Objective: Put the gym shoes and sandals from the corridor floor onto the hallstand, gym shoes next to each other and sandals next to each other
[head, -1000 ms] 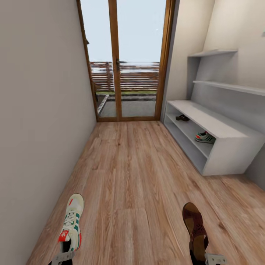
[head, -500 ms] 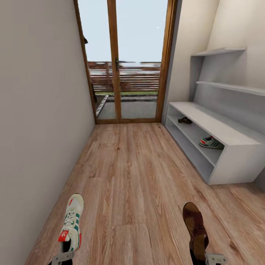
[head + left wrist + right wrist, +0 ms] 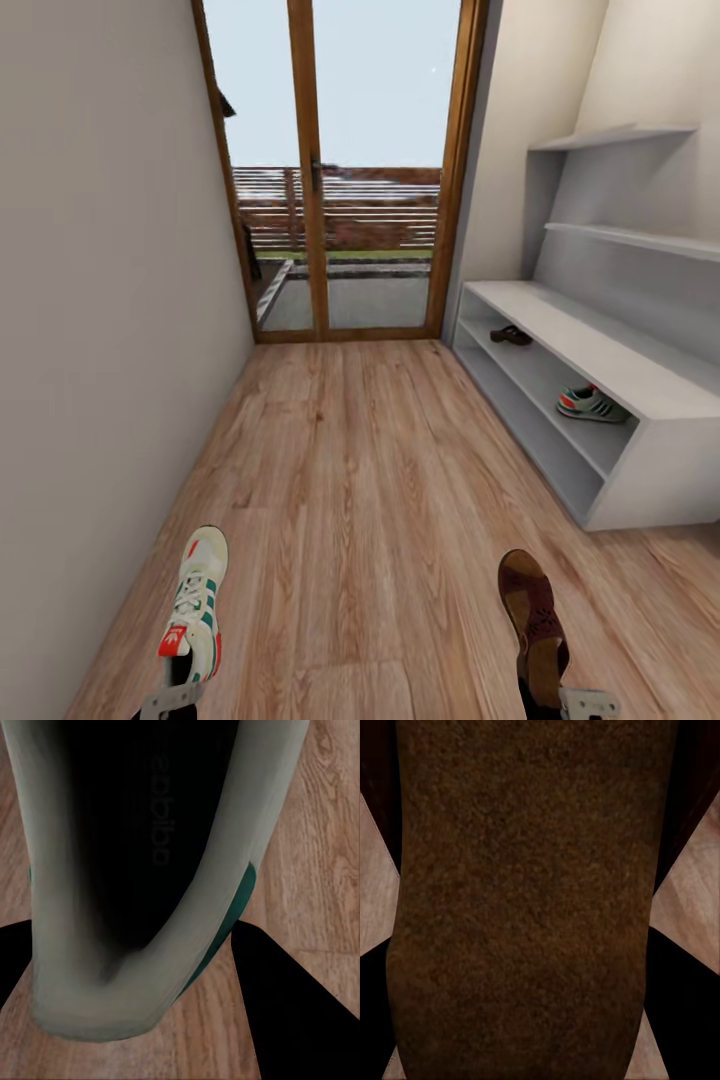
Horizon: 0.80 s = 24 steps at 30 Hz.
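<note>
Corridor floor (image 3: pixel 360 480) running ahead, you're carrying a gym shoe (image 3: pixel 196 605) pinched in the left gripper (image 3: pixel 170 698) and a sandal (image 3: pixel 532 625) clamped in the right gripper (image 3: pixel 585 703), both toe-forward, hallstand (image 3: pixel 600 365) lying forward-right, nearer your right arm.

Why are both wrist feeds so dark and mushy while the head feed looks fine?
Head view: even daylight from the glass door, sharp out to the hallstand. Left wrist view: the gym shoe sits too close, its opening black and soft. Right wrist view: the sandal is a grainy brown blur.
</note>
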{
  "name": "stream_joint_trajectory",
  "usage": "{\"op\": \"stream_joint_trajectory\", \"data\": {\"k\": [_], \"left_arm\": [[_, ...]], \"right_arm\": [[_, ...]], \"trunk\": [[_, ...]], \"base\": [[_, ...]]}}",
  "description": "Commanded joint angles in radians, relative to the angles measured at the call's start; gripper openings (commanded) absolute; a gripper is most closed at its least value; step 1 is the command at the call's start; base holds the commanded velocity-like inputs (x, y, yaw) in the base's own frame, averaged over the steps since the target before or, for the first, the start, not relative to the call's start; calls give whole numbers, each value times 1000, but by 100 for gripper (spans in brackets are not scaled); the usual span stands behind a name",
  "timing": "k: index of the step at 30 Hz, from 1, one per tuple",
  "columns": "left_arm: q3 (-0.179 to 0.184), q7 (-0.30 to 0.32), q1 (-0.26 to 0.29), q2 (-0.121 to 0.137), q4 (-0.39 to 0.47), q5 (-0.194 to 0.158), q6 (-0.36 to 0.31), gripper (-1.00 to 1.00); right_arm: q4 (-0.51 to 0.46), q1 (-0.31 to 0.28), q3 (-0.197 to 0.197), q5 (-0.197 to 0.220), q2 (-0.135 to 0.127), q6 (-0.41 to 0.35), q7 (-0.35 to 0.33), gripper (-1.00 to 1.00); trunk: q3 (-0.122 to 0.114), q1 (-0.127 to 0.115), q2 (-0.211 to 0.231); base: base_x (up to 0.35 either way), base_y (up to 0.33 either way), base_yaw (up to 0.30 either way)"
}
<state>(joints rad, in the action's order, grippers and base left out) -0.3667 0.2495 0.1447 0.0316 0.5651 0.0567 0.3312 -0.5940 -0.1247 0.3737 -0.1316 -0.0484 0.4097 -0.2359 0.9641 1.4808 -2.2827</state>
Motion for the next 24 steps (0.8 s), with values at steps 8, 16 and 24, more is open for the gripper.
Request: {"op": "stream_joint_trajectory", "data": {"k": [8,16,24], "left_arm": [[-8,9,1,-1,-1,6,3,-100],[-8,10,1,-1,-1,6,3,-100],[-8,9,1,-1,-1,6,2,-100]], "right_arm": [[1,-1,8,-9,1,4,-7,-100],[2,-1,8,-9,3,4,-7,-100],[3,-1,7,-10,4,4,-7,-100]], "trunk": [[1,0,0],[1,0,0],[1,0,0]], "base": [[340,0,0],[340,0,0],[340,0,0]]}}
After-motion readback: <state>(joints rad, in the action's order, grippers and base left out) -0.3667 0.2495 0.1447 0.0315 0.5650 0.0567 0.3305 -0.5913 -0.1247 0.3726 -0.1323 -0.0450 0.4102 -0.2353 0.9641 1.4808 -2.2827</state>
